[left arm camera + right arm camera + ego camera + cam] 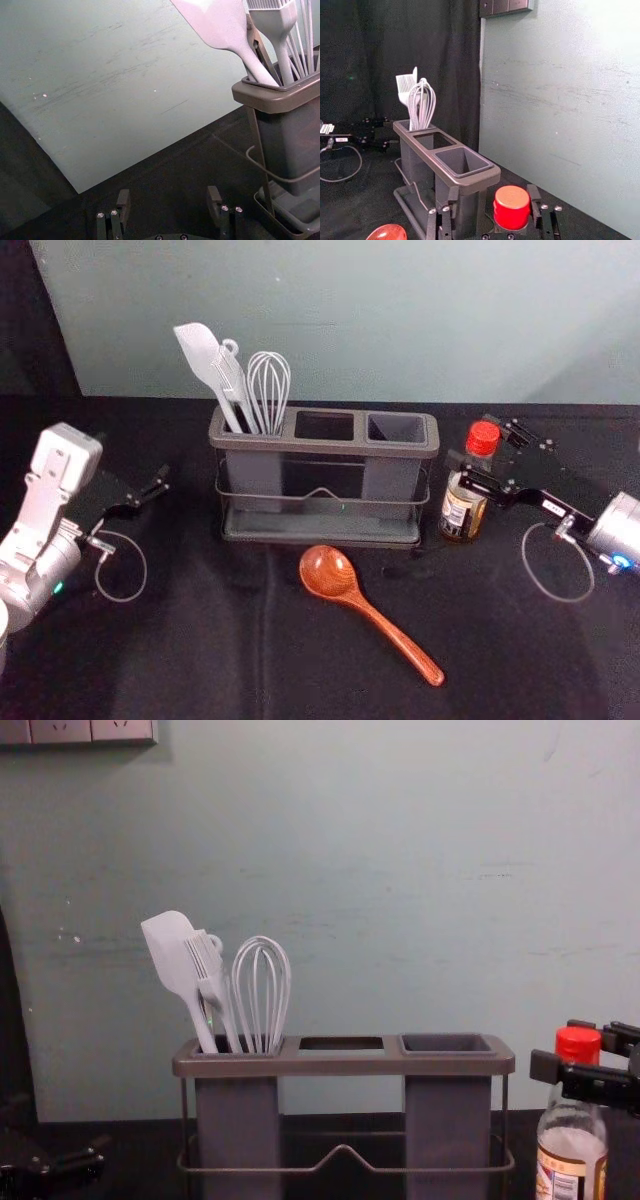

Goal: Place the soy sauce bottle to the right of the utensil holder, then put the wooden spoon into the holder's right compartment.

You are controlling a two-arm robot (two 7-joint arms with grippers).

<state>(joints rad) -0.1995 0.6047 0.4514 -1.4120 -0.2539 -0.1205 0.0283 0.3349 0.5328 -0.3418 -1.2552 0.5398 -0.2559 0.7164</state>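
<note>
Red-capped glass soy sauce bottle (462, 512) stands just R of the long grey utensil holder (330, 448); step 1 looks abt done. R gripper (493, 197) straddles bottle top, fingers spread, no grip. Next: back off w/o tipping it, then get reddish-brown wooden spoon (330, 575) for R compartment (397, 428). L gripper (168, 195) idles L of holder, fingers apart.

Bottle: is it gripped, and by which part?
Nothing is held. The right gripper is open around the bottle, level with its cap, with a gap on one side. The left gripper is open and empty.
</note>
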